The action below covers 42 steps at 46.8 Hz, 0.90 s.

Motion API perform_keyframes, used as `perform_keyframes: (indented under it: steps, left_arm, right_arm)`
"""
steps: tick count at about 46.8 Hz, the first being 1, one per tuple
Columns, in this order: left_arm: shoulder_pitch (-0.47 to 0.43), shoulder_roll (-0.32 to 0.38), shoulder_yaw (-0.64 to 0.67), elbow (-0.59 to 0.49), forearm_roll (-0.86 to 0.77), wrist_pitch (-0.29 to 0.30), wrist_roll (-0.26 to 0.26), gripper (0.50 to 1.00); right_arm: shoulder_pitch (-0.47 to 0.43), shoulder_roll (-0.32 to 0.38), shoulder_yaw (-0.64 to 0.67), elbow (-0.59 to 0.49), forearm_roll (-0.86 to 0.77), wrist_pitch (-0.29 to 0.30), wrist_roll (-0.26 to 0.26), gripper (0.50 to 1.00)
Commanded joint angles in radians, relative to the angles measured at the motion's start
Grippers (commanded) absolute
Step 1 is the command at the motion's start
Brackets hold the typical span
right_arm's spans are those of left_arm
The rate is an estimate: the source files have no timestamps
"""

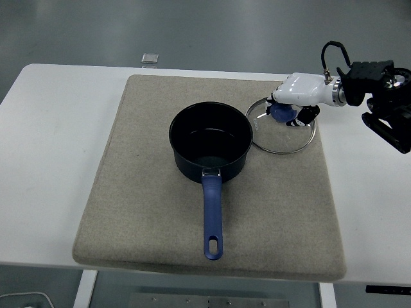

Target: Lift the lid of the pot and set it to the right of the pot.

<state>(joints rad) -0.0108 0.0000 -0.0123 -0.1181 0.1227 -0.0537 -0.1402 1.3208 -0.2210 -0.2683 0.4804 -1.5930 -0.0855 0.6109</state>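
A dark blue pot [210, 140] with a long blue handle [212, 218] stands uncovered in the middle of a grey mat [154, 212]. The glass lid [282, 133] with a blue knob [282, 113] is to the pot's right, over the mat's far right part. My right hand [293, 102], white with a black arm, is shut on the lid's knob from above. I cannot tell whether the lid rests flat on the mat or is held just above it. The left arm is out of view.
The mat lies on a white table [51, 141]. A small grey square object [151, 58] sits at the table's far edge.
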Motion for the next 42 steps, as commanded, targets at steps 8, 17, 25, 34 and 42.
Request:
perform_keyframes:
  steps: [8,17,25,34,42]
  left_arm:
    - [0.000,0.000,0.000,0.000,0.000,0.000,0.001,1.000]
    - [0.000,0.000,0.000,0.000,0.000,0.000,-0.001,1.000]
    - [0.000,0.000,0.000,0.000,0.002,0.000,-0.001,1.000]
    - [0.000,0.000,0.000,0.000,0.000,0.000,0.001,1.000]
    - [0.000,0.000,0.000,0.000,0.002,0.000,0.001,1.000]
  right_arm:
    - [0.000,-0.003,-0.008,0.001,0.057,0.015,0.000,0.601]
    - [0.001,-0.003,-0.005,0.001,0.057,0.018,0.000,0.887]
    - [0.001,-0.003,-0.003,0.000,0.059,0.018,0.000,0.895]
    - [0.009,-0.006,-0.005,0.000,0.059,0.018,0.000,0.895]
    - [0.021,-0.014,-0.005,0.001,0.057,0.018,0.000,0.895]
